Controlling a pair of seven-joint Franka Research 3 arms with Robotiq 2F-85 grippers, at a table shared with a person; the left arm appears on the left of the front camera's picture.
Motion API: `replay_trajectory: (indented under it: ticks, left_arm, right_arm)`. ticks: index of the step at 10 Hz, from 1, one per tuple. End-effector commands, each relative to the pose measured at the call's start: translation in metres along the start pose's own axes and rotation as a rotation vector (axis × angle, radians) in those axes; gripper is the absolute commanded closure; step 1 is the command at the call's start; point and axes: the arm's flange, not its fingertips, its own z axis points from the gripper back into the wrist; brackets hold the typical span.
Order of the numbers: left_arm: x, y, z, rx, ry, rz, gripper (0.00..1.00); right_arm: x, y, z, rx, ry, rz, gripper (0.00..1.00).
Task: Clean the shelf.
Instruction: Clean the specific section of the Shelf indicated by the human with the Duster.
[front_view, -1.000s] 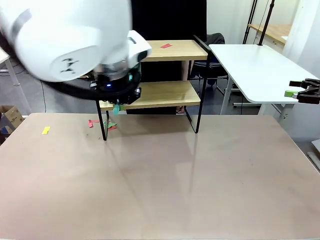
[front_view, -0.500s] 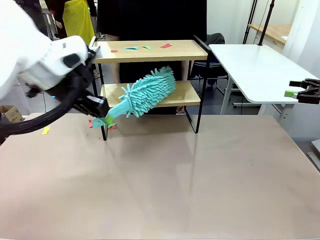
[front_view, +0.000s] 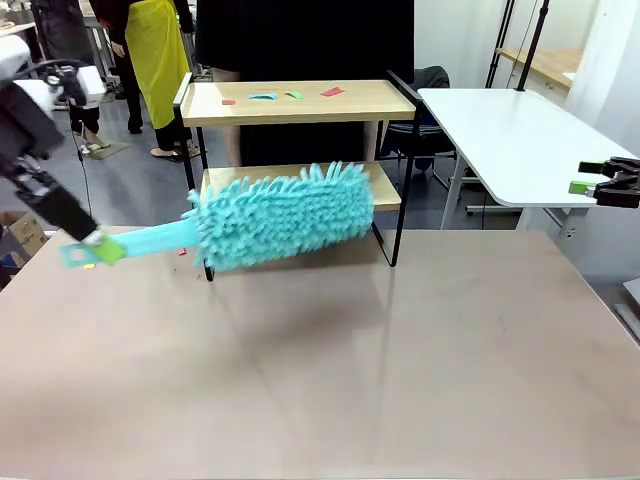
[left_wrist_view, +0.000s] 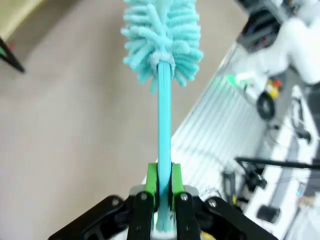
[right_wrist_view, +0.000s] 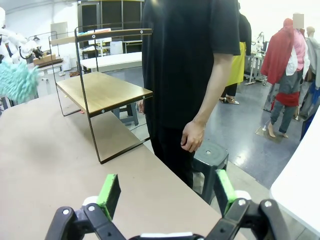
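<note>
The shelf (front_view: 372, 101) stands at the table's far side, with two light wood boards in a black frame. Small red, teal and green paper scraps (front_view: 294, 95) lie on its top board. My left gripper (front_view: 100, 250) is at the table's left, shut on the thin handle of a teal fluffy duster (front_view: 285, 215), whose head lies level in front of the lower board. In the left wrist view the green pads (left_wrist_view: 151, 178) clamp the handle (left_wrist_view: 164, 115). My right gripper (front_view: 600, 187) hangs at the far right, open (right_wrist_view: 167, 192) with nothing in it.
A person in black (right_wrist_view: 190, 75) stands behind the shelf (right_wrist_view: 102, 90), one hand hanging down. A white table (front_view: 510, 140) stands at the back right. A small red scrap (front_view: 181, 250) lies on the table by the shelf's left leg.
My left arm has drawn back to the left, toward the camera. The duster has swung out and now lies level in front of the lower board. The right gripper has not moved.
</note>
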Motion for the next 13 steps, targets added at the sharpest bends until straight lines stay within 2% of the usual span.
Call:
replay_trajectory:
  ticks: [1,2,3,5,6,8,10,11,12,13]
  left_arm:
    - [0.004,-0.006,0.029,0.095,0.195,-0.072,0.87]
    - [0.003,-0.011,0.046,0.161,0.274,-0.055,0.87]
    - [0.003,-0.02,0.065,0.239,0.366,-0.105,0.87]
    - [0.007,-0.031,0.094,0.381,0.616,-0.146,0.87]
    - [0.008,-0.035,0.101,0.428,0.754,-0.187,0.87]
    - [0.009,-0.045,0.11,0.428,0.966,-0.273,0.87]
    - [0.016,-0.048,0.11,0.441,1.02,-0.3,0.87]
    - [0.014,-0.05,0.108,0.463,0.993,-0.328,0.87]
    - [0.013,-0.049,0.101,0.426,0.993,-0.267,0.87]
    - [0.013,-0.049,0.101,0.426,0.993,-0.267,0.87]
  right_arm:
    - [0.006,0.001,-0.002,-0.01,0.015,-0.01,0.0]
    - [0.006,0.001,-0.002,-0.01,0.015,-0.01,0.0]
    - [0.006,0.001,-0.002,-0.01,0.015,-0.01,0.0]
    - [0.006,0.001,-0.002,-0.01,0.015,-0.01,0.0]
    - [0.006,0.001,-0.002,-0.01,0.015,-0.01,0.0]
    - [0.006,0.001,-0.002,-0.01,0.015,-0.01,0.0]
    - [0.006,0.001,-0.002,-0.01,0.015,-0.01,0.0]
    - [0.006,0.001,-0.002,-0.01,0.015,-0.01,0.0]
    - [0.006,0.001,-0.002,-0.01,0.015,-0.01,0.0]
    - [0.006,0.001,-0.002,-0.01,0.015,-0.01,0.0]
